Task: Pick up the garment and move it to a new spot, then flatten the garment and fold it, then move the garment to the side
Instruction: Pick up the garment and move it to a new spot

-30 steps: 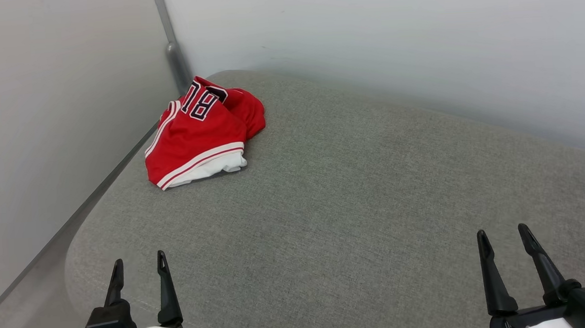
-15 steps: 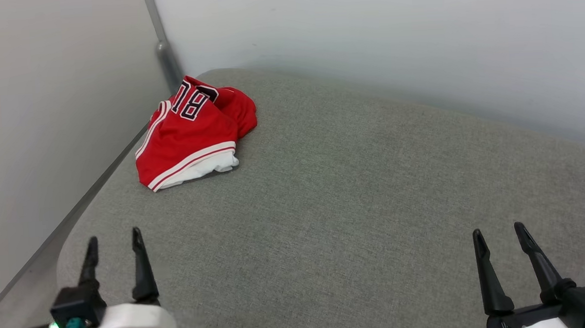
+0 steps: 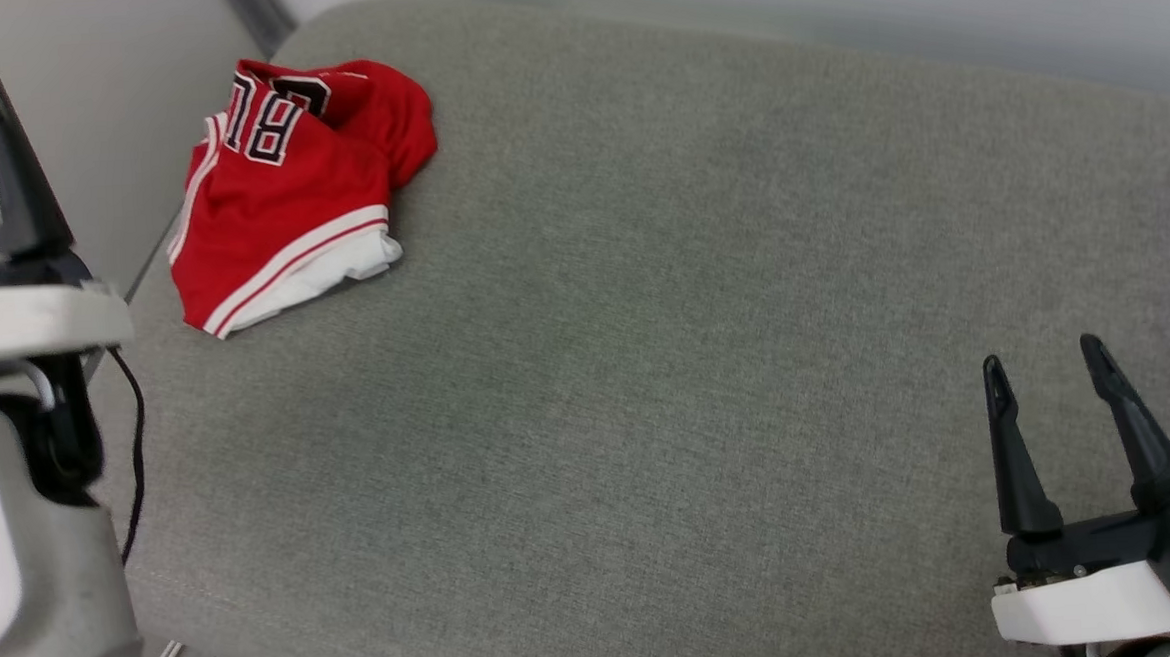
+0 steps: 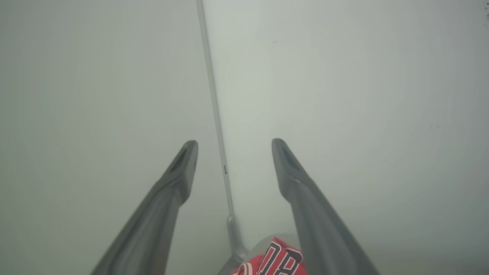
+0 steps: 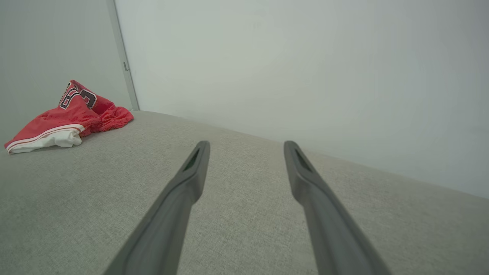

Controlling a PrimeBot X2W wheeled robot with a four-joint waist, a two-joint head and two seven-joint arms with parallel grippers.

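Surface: a wide grey cushion (image 3: 644,315) with rounded corners, a stitched seam along its near edge
Room: plain pale walls (image 5: 267,57) meet in a corner at the far left, where a thin grey strip (image 4: 214,95) runs up the joint
Garment's place: the garment (image 3: 278,204) lies in a crumpled heap at the far left of the cushion, close to the corner
Left gripper: the left gripper (image 4: 233,142) is raised at the left, fingers spread and empty, aimed at the wall corner; in its wrist view the garment shows low between the fingers, beyond them and apart
Right gripper: the right gripper (image 3: 1042,353) is at the near right over the cushion, fingers spread and empty, well apart from the garment
Cushion cloth: coarse woven weave, matt, evenly flecked
Garment cloth: soft red knit, bunched and folded; a white part pokes out at its near edge under red-and-white striped trim; black white-outlined letters on top
Gripper build: long dark fingers tapering to narrow tips, on a black base and white housing
Left arm: pale forearm (image 3: 26,558) with a thin black cable (image 3: 135,442) looping beside it
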